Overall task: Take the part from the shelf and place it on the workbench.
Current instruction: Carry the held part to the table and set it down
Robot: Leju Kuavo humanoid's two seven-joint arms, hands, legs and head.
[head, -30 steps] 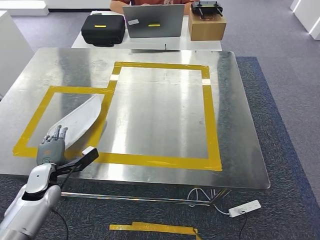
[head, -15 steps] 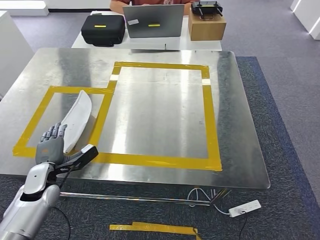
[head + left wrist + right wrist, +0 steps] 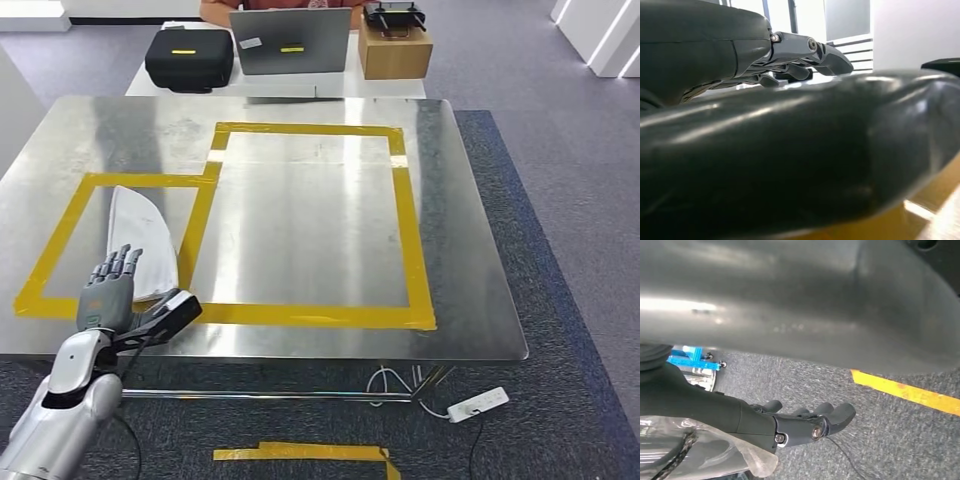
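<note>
I see the workbench [image 3: 317, 230] top bare across the big yellow tape square [image 3: 411, 250] and to its right, so a hand can pass there freely. At the near left, the white part [image 3: 140, 240] lies inside the smaller taped frame, just beyond my left hand [image 3: 109, 295]. Far off, the laptop [image 3: 290, 42], black case [image 3: 189, 57] and wooden box [image 3: 394, 52] block the back table.

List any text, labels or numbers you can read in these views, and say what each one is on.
No text is readable.
Black case: a yellow strip, too small to read.
Laptop: a yellow strip and a pale sticker, both too small to read.
White part, left hand and bench: no markings visible.
Right hand: no markings visible.
</note>
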